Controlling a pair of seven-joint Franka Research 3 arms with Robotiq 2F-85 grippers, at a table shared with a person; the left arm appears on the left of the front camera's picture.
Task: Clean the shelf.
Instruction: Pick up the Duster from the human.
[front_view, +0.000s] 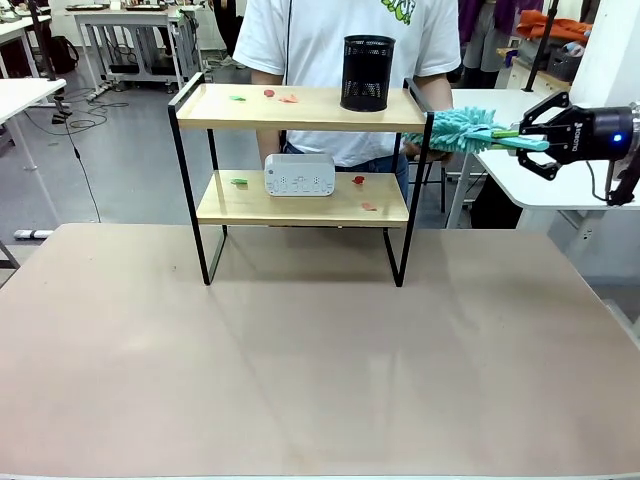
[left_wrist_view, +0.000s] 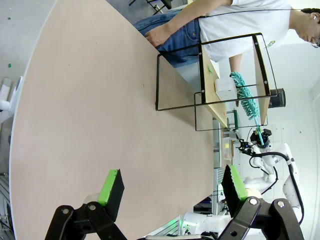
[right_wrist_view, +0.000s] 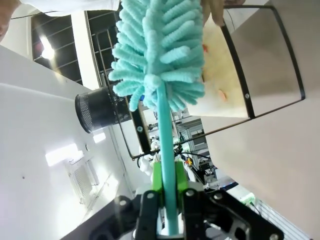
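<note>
Fingers of the right gripper (front_view: 532, 142) clamp a teal duster (front_view: 455, 130) beside the shelf (front_view: 310, 112), a black mesh cup (front_view: 367, 73) nearest it (top board); the left gripper (left_wrist_view: 172, 186) gapes wide.

Bright, even overhead light fills the room. In the front view the tabletop (front_view: 300, 380) carries a pale sheen and a faint reflection of the shelf (front_view: 310, 107), left of the right pincer (front_view: 535, 135). Wide-angle distortion bows the shelf frame and tabletop edge beyond the left pincer (left_wrist_view: 172, 185). Up and left of the right pincer in its wrist view, a lamp (right_wrist_view: 47, 51) glares white beside the duster (right_wrist_view: 160, 55).
</note>
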